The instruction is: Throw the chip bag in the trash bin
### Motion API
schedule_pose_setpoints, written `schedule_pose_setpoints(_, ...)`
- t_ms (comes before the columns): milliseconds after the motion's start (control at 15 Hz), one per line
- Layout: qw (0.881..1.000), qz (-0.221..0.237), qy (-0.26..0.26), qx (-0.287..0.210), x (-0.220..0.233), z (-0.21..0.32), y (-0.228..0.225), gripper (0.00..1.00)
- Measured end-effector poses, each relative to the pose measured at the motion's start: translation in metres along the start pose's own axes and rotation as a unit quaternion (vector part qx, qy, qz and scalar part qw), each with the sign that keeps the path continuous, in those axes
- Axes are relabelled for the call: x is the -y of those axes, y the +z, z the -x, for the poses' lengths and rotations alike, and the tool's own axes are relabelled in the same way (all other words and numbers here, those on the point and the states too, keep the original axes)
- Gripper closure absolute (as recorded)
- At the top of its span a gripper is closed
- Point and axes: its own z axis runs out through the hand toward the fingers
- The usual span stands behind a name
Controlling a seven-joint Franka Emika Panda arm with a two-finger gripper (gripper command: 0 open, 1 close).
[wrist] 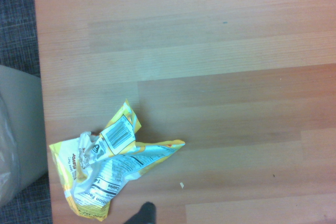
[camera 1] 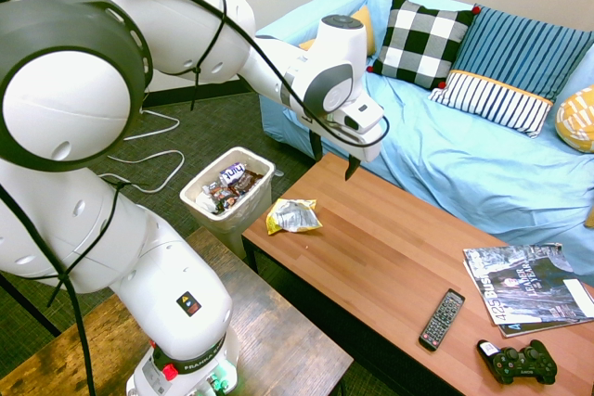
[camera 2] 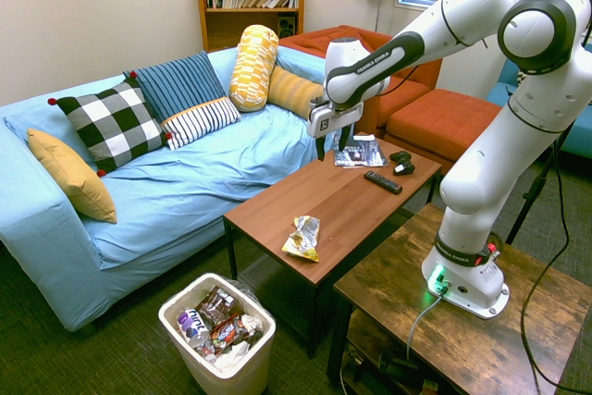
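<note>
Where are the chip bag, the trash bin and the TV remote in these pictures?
chip bag (camera 1: pixel 292 216): first exterior view, middle of the crumpled foil.
trash bin (camera 2: pixel 181 344): second exterior view, its outer front wall.
TV remote (camera 1: pixel 442 319): first exterior view, middle of its button face.

Yellow chip bag (camera 1: pixel 292 216), black-and-white checked pillow (camera 1: pixel 422 42)

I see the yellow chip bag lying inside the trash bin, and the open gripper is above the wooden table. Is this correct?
Not quite. The chip bag lies on the wooden table, near the end beside the trash bin, which holds only other wrappers. Both exterior views show this. The gripper is indeed open above the table.
</note>
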Motion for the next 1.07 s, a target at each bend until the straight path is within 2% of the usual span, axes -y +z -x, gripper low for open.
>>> schedule_pose_setpoints(200,1.0,0.008,0.005,0.005,0.004,0.004,0.005,0.0)
schedule_pose_setpoints(400,0.999,0.026,0.038,0.023,0.029,0.021,0.029,0.0)
schedule_pose_setpoints(733,0.989,0.063,0.106,0.08,0.061,0.043,0.094,0.0)
schedule_pose_setpoints(1067,0.978,0.088,0.158,0.1,0.094,0.055,0.167,0.0)
